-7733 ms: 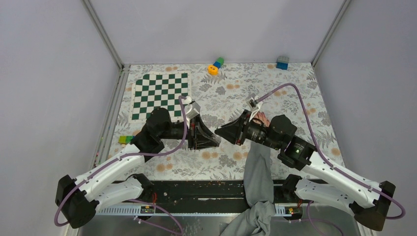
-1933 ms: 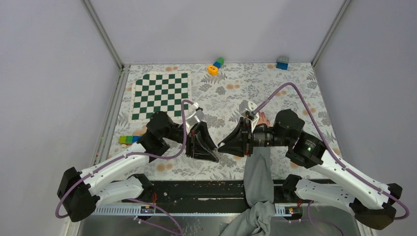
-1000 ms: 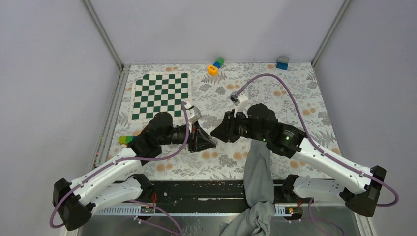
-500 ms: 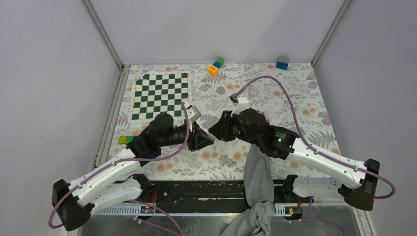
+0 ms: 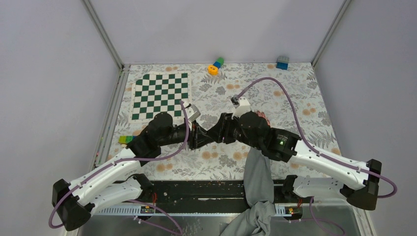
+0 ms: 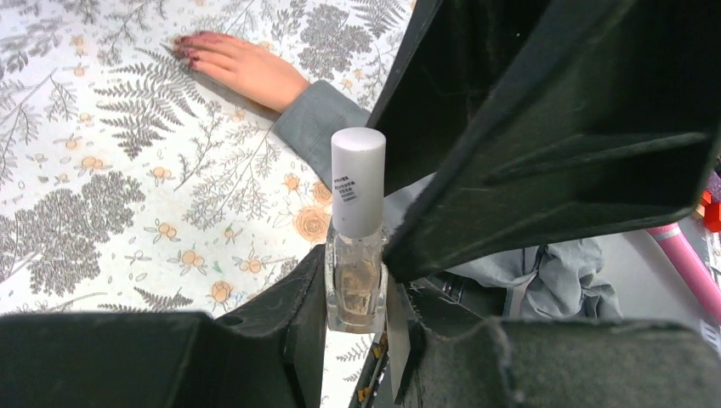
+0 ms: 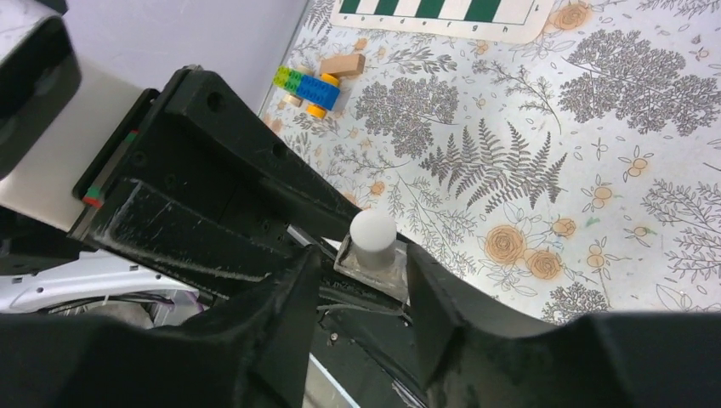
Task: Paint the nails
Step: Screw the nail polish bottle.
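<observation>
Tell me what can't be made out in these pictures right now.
- Top view: the right arm hides most of the bare hand with a grey sleeve; its dark-red nails cannot be seen there.
- Left wrist view: print on the white-capped clear glass polish bottle is too small to read; a black right finger covers its side.
- Right wrist view: the left fingers hide the bottle's body.

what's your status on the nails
Left gripper shut on bottle. Right gripper open at cap, cap on. Nails dark red, hand flat. Nothing blocks the cap.
</observation>
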### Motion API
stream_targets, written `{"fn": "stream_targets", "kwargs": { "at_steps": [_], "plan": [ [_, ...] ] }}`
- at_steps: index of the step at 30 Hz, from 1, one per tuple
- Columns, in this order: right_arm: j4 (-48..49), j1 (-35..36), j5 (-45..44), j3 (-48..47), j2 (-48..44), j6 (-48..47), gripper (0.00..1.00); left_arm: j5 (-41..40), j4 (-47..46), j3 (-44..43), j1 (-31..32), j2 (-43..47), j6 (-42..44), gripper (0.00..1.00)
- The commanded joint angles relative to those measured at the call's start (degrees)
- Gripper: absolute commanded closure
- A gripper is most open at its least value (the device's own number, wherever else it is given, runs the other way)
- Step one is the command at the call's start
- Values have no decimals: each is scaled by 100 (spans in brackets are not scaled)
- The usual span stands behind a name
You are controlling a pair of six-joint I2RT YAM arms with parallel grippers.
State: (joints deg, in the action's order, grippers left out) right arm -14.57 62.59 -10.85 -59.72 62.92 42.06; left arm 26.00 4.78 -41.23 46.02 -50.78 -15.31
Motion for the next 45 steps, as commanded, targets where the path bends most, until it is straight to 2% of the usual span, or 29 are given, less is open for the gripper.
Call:
{"fn": "stream_targets", "kwargs": {
  "at_steps": [1,6,11,15,19,25,34,45],
  "plan": [
    [94,131,26,-17,-384,-159,46,125,-798,-309,-15,-3,99,100],
    [38,131,-295,-9,-696,-347,36,305,-843,-315,31,-10,142,100],
    [158,131,-457,223,-1188,-770,35,668,-987,-311,38,39,105,100],
    [849,131,121,648,-1784,-1477,36,1408,-1353,-289,44,85,-14,100],
    [1707,131,1752,879,-2242,-2160,36,2228,-1816,-263,43,77,-283,100],
    [1736,133,2713,758,-2199,-2683,37,3121,-2200,-334,115,25,-554,100],
    [2528,131,2923,949,-2168,-2656,35,3587,-2271,-403,343,-27,-622,100],
    [2579,131,3611,859,-1869,-2478,43,3749,-2949,-254,379,-70,-1120,100]
  ]
}}
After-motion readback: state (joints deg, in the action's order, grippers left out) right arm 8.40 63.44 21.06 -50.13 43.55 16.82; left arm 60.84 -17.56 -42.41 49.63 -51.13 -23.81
